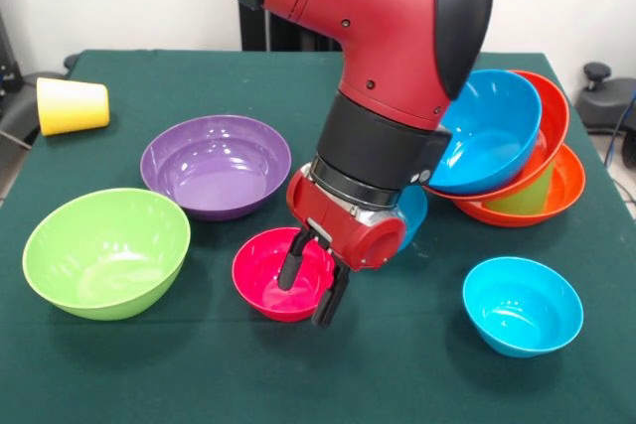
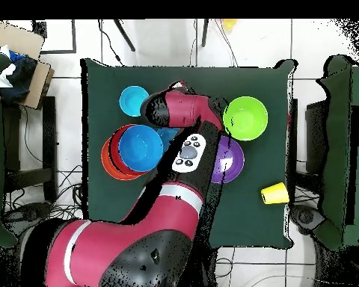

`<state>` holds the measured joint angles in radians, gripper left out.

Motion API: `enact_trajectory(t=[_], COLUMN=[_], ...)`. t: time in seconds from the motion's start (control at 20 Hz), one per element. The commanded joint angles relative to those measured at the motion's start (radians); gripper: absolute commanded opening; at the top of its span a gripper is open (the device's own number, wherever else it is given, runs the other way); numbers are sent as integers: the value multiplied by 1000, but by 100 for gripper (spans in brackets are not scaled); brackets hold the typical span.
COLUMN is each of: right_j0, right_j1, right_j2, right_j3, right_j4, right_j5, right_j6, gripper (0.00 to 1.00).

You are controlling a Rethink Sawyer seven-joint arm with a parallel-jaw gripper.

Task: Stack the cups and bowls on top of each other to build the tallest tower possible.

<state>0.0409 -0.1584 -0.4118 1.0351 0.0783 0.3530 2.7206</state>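
Two views, one arm: red and black arm (image 1: 397,76) comes down over the middle of the bench (image 1: 397,364).
tool (image 1: 310,285): fingers apart, straddling the rim of the pink-red bowl (image 1: 263,275); one finger inside the bowl, the other outside its near edge. Not clamped as far as I can see.
pink-red bowl: upright on the bench, front centre, between lime green bowl (image 1: 104,250) and small cyan bowl (image 1: 522,305).
purple bowl (image 1: 216,164): upright, just behind the lime green one, near it.
yellow cup (image 1: 72,105): on its side at the far corner of the bench, well apart from the bowls.
tower (image 1: 517,166): orange bowl at the bottom, light green cup (image 1: 522,194) showing inside it, second orange bowl tilted on top, blue bowl (image 1: 487,131) nested in that, leaning toward the arm.
second blue bowl (image 1: 415,211): mostly hidden behind the wrist, just beside the tower.
overhead: tower (image 2: 130,149) reads as blue inside orange; small cyan bowl (image 2: 134,100) beside it; pink-red bowl hidden under the arm.
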Motion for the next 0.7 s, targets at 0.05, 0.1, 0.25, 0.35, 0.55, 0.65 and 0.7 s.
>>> enact_trajectory(t=[0.05, 0.1, 0.25, 0.35, 0.55, 0.65, 0.7], right_j0=[10, 13, 16, 19, 29, 40, 45], right_j1=[83, 96, 119, 130, 148, 160, 170], right_j2=[75, 70, 63, 55, 34, 17, 8], right_j3=[22, 15, 3, -3, -11, -14, -19], right_j4=[-52, -49, -43, -41, -31, -24, -19], right_j5=[-65, -75, -101, -112, -132, -142, -151], right_j6=[16, 25, 37, 38, 44, 54, 62], gripper=[100, 100, 100, 100, 100, 100, 100])
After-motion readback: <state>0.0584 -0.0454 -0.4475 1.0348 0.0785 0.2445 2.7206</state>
